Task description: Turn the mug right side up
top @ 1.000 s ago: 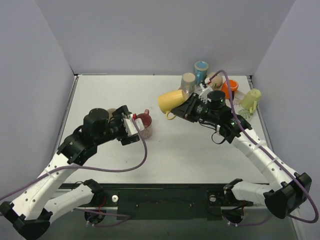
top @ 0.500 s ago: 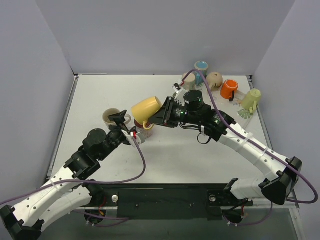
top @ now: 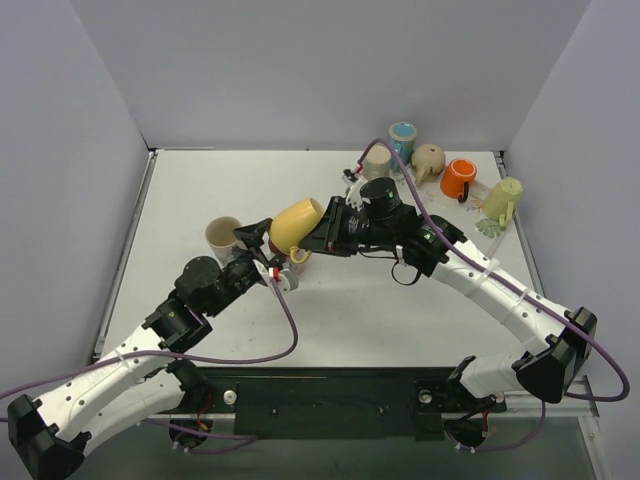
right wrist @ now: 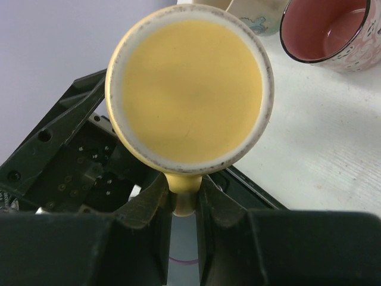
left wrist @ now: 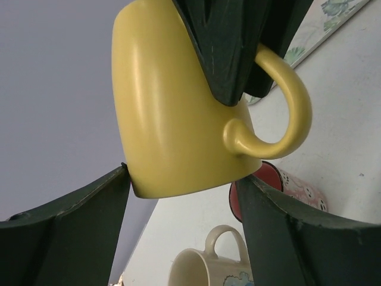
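White surface (top: pixel 200 190) below: yellow mug (top: pixel 293 224) hangs aloft near centre, tilted, handle clenched in the right hand (right wrist: pixel 183 202). Mouth end points toward the nearer left hand (left wrist: pixel 189 190), which is released, jaws flanking it.

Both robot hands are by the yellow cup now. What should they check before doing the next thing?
1. Handle grip: the right gripper is shut on the handle of the yellow mug: ok.
2. Ready to take it: the left gripper is open, with one finger on each side of the mug: ok.
3. Left fingers pressing on the mug: cannot tell; one tip sits right at its edge.
4. Mug right side up: not ok; it is tipped over, up in the air.
5. Free landing spot below: cannot tell; the pink mug and the cream mug stand close by.
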You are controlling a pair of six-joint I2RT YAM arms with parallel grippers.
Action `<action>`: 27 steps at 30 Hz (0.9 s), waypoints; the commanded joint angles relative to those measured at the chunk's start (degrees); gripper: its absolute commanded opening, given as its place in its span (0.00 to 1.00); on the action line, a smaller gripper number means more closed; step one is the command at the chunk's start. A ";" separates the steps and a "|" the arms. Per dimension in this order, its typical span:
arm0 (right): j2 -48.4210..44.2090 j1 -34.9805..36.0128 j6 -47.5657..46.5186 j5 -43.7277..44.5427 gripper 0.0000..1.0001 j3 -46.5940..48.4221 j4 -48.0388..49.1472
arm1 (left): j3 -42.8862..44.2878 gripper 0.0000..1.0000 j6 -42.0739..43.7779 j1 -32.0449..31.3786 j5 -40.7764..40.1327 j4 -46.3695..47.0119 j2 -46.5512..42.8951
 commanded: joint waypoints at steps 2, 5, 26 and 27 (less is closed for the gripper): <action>-1.01 -0.36 -1.95 -3.60 0.00 3.03 2.69 | -2.36 0.78 3.15 -0.05 -4.36 12.33 1.51; -0.22 -0.45 -2.21 -5.44 0.00 2.77 2.60 | -1.75 0.75 2.44 -0.23 -4.01 11.99 1.25; 3.30 -2.56 1.48 -17.40 0.00 -3.30 12.44 | -1.66 0.59 4.64 -0.49 0.30 10.49 5.37; 3.65 -2.56 1.39 -17.66 0.00 -3.30 12.45 | -1.74 0.59 4.81 -0.49 0.30 10.93 5.38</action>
